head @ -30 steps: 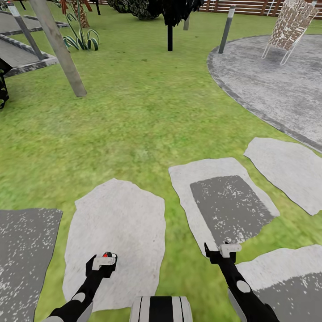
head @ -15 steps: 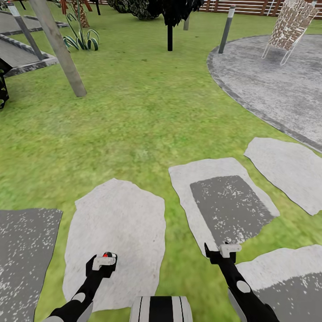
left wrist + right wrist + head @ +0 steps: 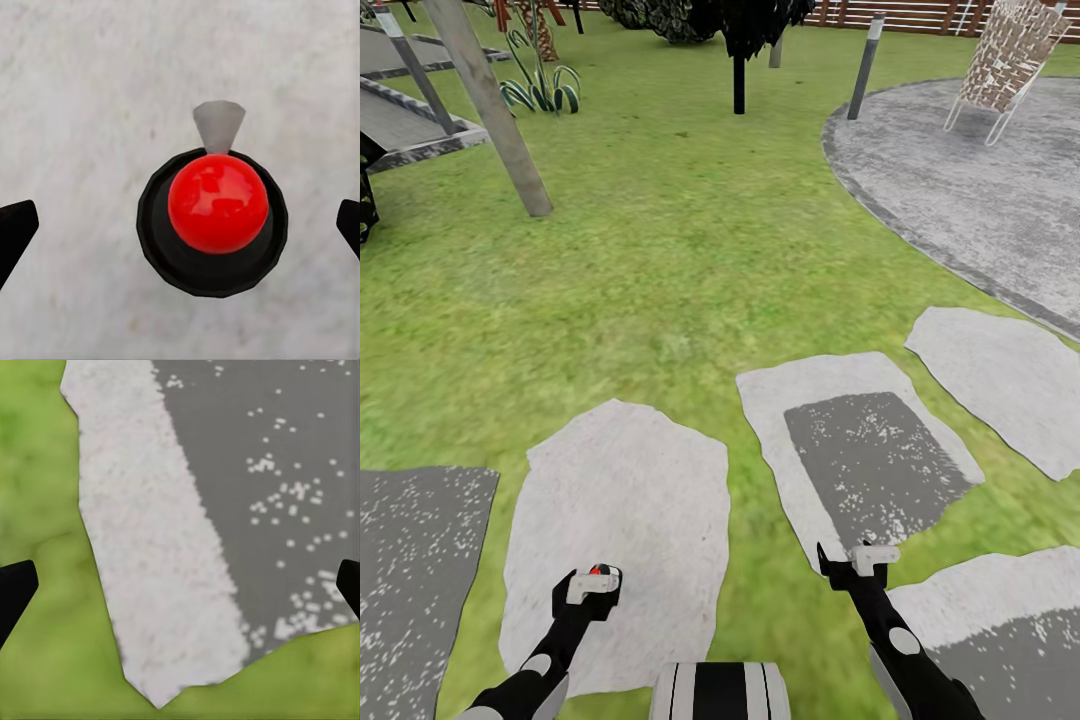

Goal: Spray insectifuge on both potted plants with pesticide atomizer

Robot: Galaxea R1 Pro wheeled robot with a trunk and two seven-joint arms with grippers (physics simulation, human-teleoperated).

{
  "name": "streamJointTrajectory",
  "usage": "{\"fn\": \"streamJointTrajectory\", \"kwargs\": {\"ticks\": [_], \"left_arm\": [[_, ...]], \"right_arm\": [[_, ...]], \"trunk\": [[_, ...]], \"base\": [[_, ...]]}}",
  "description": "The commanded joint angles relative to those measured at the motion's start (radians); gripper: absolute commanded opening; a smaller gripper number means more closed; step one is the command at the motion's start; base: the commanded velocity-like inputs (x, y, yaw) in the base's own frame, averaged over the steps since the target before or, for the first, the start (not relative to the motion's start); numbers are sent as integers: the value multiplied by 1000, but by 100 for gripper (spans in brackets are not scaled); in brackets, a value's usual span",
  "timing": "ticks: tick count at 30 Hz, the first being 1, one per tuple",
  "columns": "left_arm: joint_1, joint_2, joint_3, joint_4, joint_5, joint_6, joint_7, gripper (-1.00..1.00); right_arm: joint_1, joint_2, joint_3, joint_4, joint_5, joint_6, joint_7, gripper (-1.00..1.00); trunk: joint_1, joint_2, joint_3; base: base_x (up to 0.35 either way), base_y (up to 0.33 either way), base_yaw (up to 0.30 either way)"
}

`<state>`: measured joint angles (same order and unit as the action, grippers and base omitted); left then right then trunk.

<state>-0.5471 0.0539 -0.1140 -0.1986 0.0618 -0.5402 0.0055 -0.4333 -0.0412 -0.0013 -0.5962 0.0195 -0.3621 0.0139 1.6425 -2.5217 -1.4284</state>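
Plant (image 3: 543, 88): on lawn (image 3: 660, 250), far ahead of left gripper (image 3: 592, 583).
Left gripper: jaws spread, red ball (image 3: 217, 202) between them, above slab (image 3: 620, 520).
Right gripper (image 3: 860, 562): jaws spread, empty, over slab edge (image 3: 150, 547).
Patio (image 3: 970, 190): far ahead of right gripper, with chair (image 3: 1008, 60).

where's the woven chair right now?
Head view, far upper right: the woven chair stands on the round stone patio, near its far edge, in front of the wooden fence, with a grey post to its left.
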Motion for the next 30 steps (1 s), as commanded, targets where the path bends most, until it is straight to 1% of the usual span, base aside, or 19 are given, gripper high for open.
{"fn": "streamJointTrajectory", "kwargs": {"ticks": [1,24,25,30], "left_arm": [[0,0,-7,1,6,-3,1,100],[-1,-5,-10,3,0,-3,0,100],[-1,-5,-10,4,0,-3,0,-100],[0,-5,-10,3,0,-3,1,-100]], "right_arm": [[0,0,0,1,2,-3,1,100],[0,0,0,1,2,-3,1,100],[0,0,0,1,2,-3,1,100],[-1,0,0,1,2,-3,1,100]], "trunk": [[0,0,-1],[0,0,-1],[0,0,-1],[0,0,-1]], "base": [[0,0,0],[0,0,0],[0,0,0],[0,0,0]]}}
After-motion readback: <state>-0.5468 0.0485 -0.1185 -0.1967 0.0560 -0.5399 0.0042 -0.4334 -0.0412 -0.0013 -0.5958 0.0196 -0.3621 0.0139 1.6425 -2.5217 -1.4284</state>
